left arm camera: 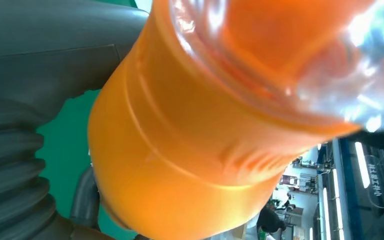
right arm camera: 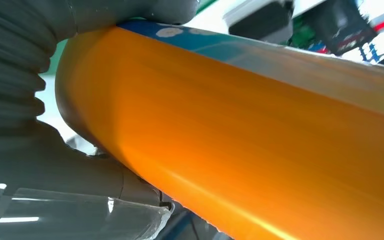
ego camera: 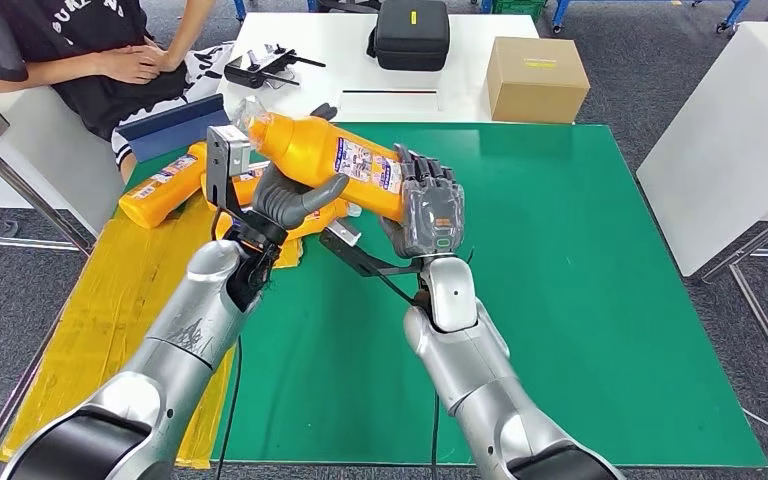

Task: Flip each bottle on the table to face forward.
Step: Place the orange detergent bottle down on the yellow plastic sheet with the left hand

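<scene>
Cardboard box (ego camera: 537, 78), black case (ego camera: 411, 34)

From my left wrist camera the orange bottle (left arm camera: 190, 150) sits right against the lens — its body runs across the picture, with a raised ridge circling it and a clear, glossy cap end (left arm camera: 300, 55) blurred by glare. My left hand (left arm camera: 35, 125) comes in beside it: the grey ribbed cover, the broad grey thumb lying against the bottle's side, and a darker finger (left arm camera: 85, 200) curling in under the bottle. A sliver of green table mat (left arm camera: 67, 145) shows between hand and bottle. Past the bottle's edge I can make out a far room with long ceiling lights (left arm camera: 362, 165) — too small to read further.
</scene>
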Action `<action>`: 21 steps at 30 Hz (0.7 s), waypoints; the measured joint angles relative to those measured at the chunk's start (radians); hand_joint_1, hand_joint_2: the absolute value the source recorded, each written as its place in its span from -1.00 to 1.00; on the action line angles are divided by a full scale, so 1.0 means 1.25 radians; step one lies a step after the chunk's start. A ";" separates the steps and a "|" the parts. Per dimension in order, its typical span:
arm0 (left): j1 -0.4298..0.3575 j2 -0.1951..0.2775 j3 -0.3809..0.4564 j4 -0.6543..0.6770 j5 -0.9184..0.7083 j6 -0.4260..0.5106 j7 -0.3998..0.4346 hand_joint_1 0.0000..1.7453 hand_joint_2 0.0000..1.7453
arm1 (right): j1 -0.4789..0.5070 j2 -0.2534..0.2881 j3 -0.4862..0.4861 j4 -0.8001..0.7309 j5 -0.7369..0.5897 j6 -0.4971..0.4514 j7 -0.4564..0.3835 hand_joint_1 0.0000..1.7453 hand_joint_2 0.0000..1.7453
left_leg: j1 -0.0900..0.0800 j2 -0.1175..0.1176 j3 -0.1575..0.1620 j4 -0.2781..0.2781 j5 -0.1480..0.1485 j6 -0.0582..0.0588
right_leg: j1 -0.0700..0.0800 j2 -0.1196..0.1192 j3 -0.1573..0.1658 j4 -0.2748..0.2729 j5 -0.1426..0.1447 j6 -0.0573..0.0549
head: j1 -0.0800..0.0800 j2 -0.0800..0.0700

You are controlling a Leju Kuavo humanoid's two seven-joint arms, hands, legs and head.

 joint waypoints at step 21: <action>-0.022 0.000 0.011 0.025 0.040 -0.007 -0.024 -1.00 1.00 | 0.013 -0.009 0.120 0.022 -0.343 0.000 -0.137 1.00 1.00 | 0.000 0.000 0.000 0.000 0.000 0.000 | 0.000 0.000 0.000 0.000 0.000 0.000 | 0.000 0.000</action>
